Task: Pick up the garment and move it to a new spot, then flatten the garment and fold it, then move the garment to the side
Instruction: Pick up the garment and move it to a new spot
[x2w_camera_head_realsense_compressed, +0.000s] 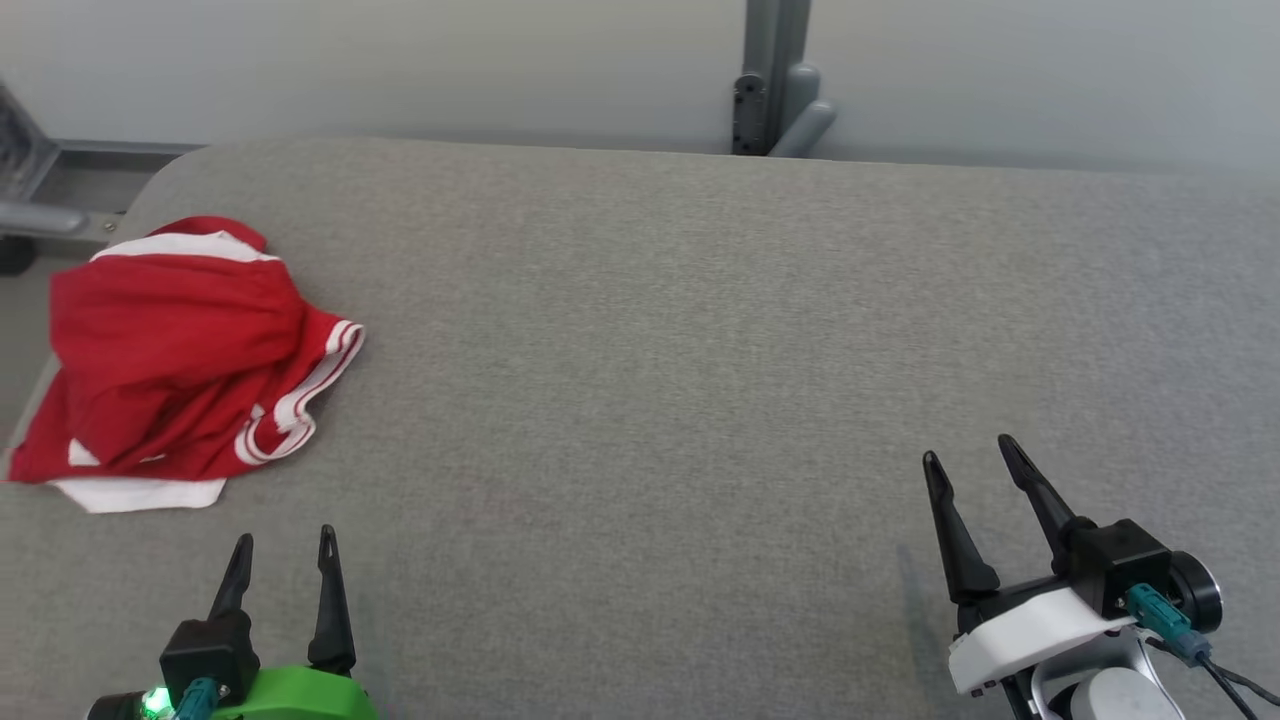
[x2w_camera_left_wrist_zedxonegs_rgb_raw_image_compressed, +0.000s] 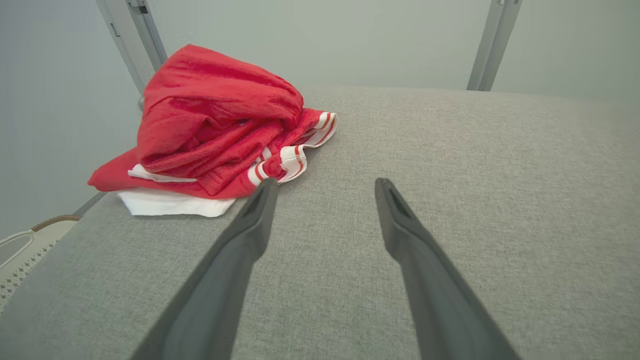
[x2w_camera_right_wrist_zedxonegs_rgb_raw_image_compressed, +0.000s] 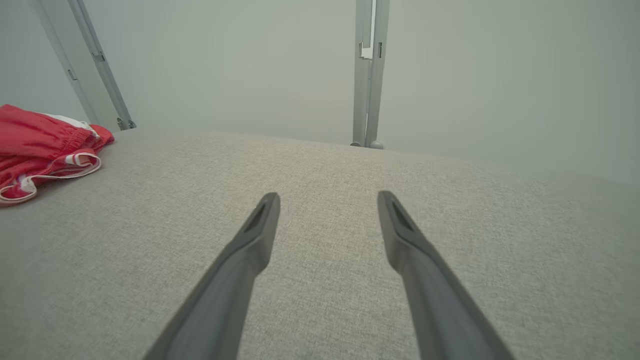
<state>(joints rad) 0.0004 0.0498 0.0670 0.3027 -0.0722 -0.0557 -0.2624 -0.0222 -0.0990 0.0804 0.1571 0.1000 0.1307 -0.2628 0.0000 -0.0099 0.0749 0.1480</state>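
Note:
The garment (x2w_camera_head_realsense_compressed: 170, 360) is a red piece with white trim and stripes, lying crumpled at the far left of the grey padded table (x2w_camera_head_realsense_compressed: 660, 330), close to its left edge. In the left wrist view the garment (x2w_camera_left_wrist_zedxonegs_rgb_raw_image_compressed: 210, 125) is heaped just ahead and left of my fingers. My left gripper (x2w_camera_head_realsense_compressed: 284, 540) hovers open near the front edge, a short way in front of the garment, nothing between its fingers. My right gripper (x2w_camera_head_realsense_compressed: 968, 450) stands open at the lower right, far from the cloth. The right wrist view catches the garment (x2w_camera_right_wrist_zedxonegs_rgb_raw_image_compressed: 40, 145) at its left edge.
A grey metal post (x2w_camera_head_realsense_compressed: 775, 75) rises behind the table's far edge in front of a pale wall. A metal frame (x2w_camera_head_realsense_compressed: 40, 190) sits beyond the table's far left corner. A white woven thing (x2w_camera_left_wrist_zedxonegs_rgb_raw_image_compressed: 20, 250) lies below the table's left side.

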